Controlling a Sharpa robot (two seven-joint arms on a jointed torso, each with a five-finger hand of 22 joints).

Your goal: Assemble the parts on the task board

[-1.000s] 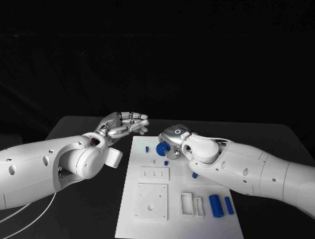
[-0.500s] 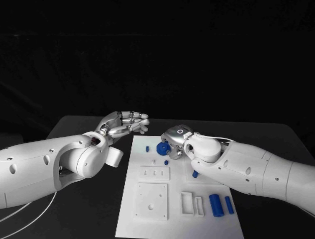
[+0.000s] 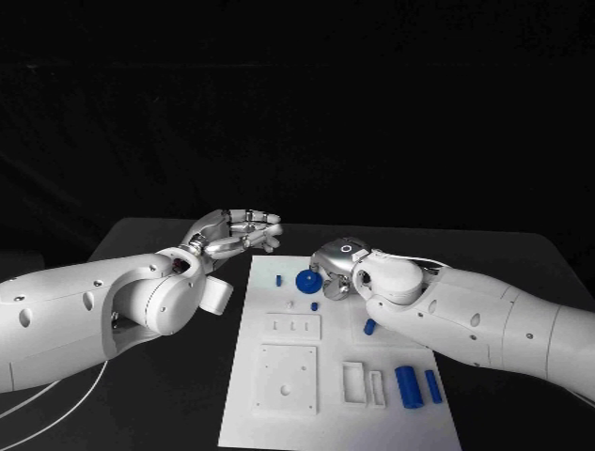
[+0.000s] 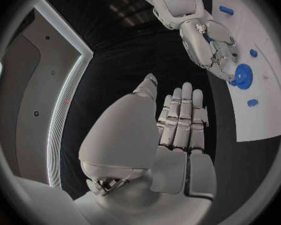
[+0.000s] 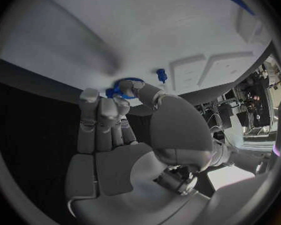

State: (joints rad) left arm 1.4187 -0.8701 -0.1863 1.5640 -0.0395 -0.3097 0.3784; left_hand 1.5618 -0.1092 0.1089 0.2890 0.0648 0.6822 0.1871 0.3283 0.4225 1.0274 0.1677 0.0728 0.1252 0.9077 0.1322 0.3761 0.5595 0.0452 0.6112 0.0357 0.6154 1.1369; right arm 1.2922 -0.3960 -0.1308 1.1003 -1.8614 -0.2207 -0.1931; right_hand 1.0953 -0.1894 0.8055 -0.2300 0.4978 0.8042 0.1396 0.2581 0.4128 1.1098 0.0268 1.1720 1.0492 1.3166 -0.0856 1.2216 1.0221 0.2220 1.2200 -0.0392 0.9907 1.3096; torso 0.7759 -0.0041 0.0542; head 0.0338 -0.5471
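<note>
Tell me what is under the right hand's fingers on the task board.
A round blue gear-like part lies on the task board under the right hand, whose fingers touch its rim. The fingers cover part of it, so what it sits on cannot be seen.

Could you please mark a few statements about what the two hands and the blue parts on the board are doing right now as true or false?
1. The right hand has its fingers on the blue disc at the far end of the task board. True.
2. The left hand grips a blue part. False: it holds nothing, and it is above the black table beside the board.
3. Two blue cylinders lie side by side near the board's front right corner. True.
4. The blue disc lies off the board on the black table. False: it is over the white board.
5. The left hand's fingers are clenched into a fist. False: the left wrist view shows them extended.
</note>
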